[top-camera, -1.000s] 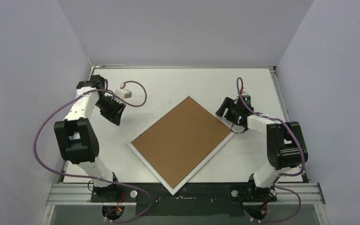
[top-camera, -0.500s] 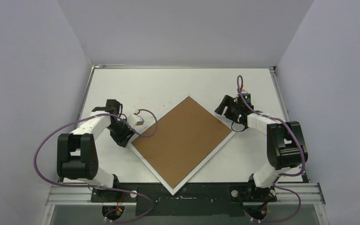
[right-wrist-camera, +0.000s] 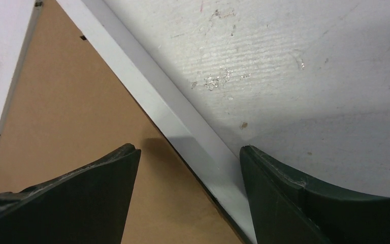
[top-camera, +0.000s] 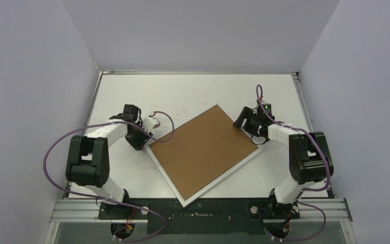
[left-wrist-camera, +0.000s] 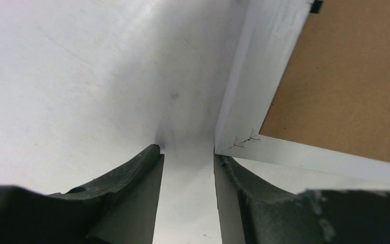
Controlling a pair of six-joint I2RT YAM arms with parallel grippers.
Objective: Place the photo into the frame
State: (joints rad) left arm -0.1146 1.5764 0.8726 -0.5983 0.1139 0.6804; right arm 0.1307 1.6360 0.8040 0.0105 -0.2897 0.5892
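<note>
The thin-edged white rectangular picture frame [left-wrist-camera: 259,66] lies face down mid-table [top-camera: 183,91], brown cardboard backing board [top-camera: 203,152] uppermost, with the left gripper [left-wrist-camera: 188,150] half-open and empty at its left corner and the right gripper [right-wrist-camera: 190,148] spread wide astride its far-right edge, clasping nothing.

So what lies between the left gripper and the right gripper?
Between the left gripper and the right gripper lies the frame, brown backing board up, as the top view shows.

white frame [left-wrist-camera: 255,76] flat, brown back up
</note>
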